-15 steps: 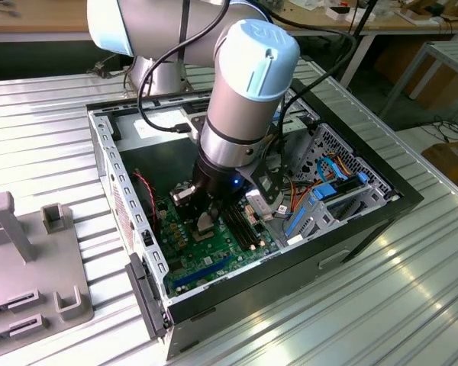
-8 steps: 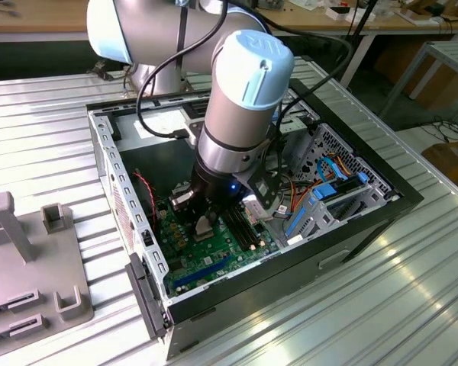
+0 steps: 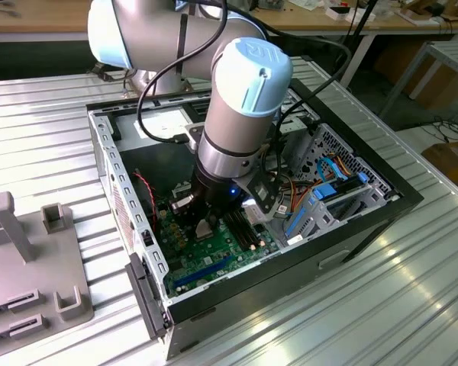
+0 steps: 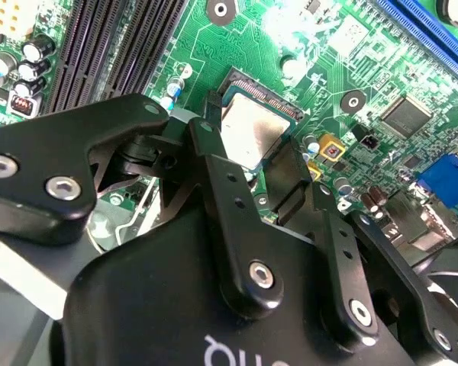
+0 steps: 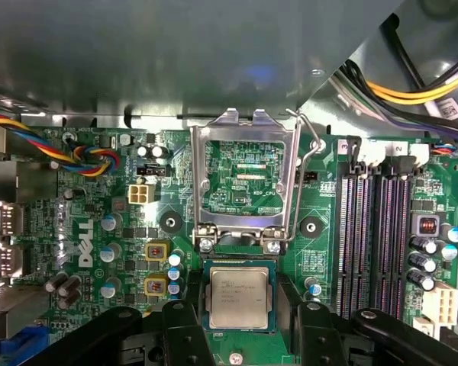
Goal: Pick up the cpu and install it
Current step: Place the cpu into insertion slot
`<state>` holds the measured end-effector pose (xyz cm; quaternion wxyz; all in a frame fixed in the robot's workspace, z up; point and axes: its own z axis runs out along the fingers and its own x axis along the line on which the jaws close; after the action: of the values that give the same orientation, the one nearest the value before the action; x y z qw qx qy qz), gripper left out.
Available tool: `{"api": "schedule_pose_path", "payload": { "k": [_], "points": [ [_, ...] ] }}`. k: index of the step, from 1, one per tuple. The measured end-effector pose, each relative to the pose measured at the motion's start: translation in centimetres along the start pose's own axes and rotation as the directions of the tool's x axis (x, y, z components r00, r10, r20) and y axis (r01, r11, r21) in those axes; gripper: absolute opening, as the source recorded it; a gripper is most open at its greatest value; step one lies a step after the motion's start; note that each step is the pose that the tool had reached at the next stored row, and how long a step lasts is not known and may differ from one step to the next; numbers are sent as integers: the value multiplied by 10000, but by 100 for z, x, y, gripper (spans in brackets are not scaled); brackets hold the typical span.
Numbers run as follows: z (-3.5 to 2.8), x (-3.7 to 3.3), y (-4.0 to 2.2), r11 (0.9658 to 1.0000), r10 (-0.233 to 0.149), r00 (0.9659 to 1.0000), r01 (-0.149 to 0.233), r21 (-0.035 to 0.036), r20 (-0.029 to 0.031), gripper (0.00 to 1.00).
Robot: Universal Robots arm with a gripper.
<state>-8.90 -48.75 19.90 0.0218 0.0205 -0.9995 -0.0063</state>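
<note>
The black linkage gripper (image 3: 204, 219), on the single pale grey arm (image 3: 244, 99) reaching into the case, straddles the cpu (image 5: 239, 296), a thin flat square chip with a pale silver-grey metal top and a green rim. Whether the gripper is clamped on the chip or has let go, I cannot tell. The chip lies level and square in the dark square socket (image 4: 248, 79) directly under the gripper. It looks seated, though its edges are half hidden.

I judge the pick-up and carry done, but the locking is not. Just beyond the gripper the silver metal load frame (image 5: 243, 120) stands thrown open, its thin wire lever (image 5: 308, 183) unlatched beside it. To one side of the gripper run long narrow black memory slots (image 5: 355, 229), four by my count. There is one chip, one socket, one frame and one lever.

Farther out, the open black-and-grey computer case (image 3: 101, 160) lies on a ribbed metal table (image 3: 382, 305), with one grey plastic fixture (image 3: 30, 259) well away.
</note>
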Motion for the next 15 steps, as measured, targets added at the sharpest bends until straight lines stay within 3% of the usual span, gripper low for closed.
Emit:
{"api": "schedule_pose_path", "payload": {
  "k": [15],
  "points": [
    [4, 0, -12, 10000, 95, 10000, -95, -8, 2, 47]
  ]
}}
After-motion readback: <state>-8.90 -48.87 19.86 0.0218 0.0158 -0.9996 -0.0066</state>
